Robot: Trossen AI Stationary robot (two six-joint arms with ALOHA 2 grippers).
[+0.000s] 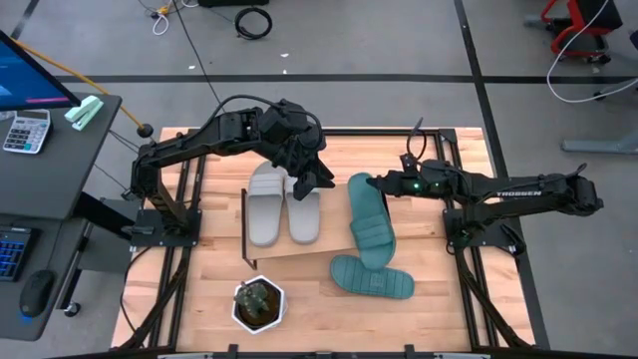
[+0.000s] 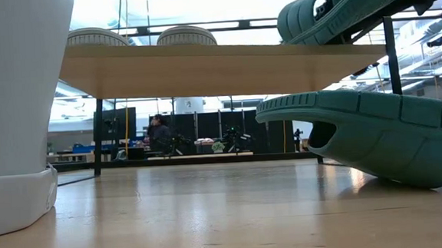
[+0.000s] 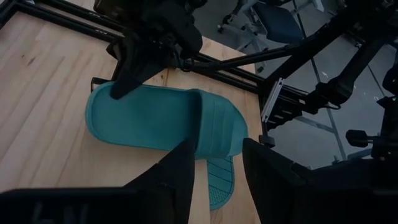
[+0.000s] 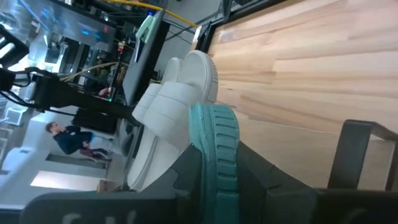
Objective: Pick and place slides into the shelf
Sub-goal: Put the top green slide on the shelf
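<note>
Two light grey slides (image 1: 283, 206) lie side by side on the left part of the shelf (image 1: 289, 251), soles on its board (image 2: 202, 67). My right gripper (image 1: 369, 183) is shut on a teal slide (image 1: 371, 224) over the shelf's right end. The second teal slide (image 1: 372, 279) lies on the table in front of the shelf, one end raised (image 2: 375, 134). My left gripper (image 3: 217, 168) hangs open over the shelf's far edge (image 1: 321, 179), between the grey slides and the held slide, with nothing between its fingers. My right gripper pinches the teal slide's heel end (image 4: 214, 134) between its two fingers (image 4: 261, 177), on the sole's rim. The fingers come about level from the table's right side. The slide is tilted (image 2: 344, 5), heel up; whether its toe end touches the board I cannot tell.
A small potted plant in a white pot (image 1: 258, 304) stands at the table's near edge, left of the loose teal slide; the pot (image 2: 13, 114) fills the low view's left. Black frame rails (image 1: 469, 249) run along both table sides. Bare wood (image 1: 429, 289) lies near right.
</note>
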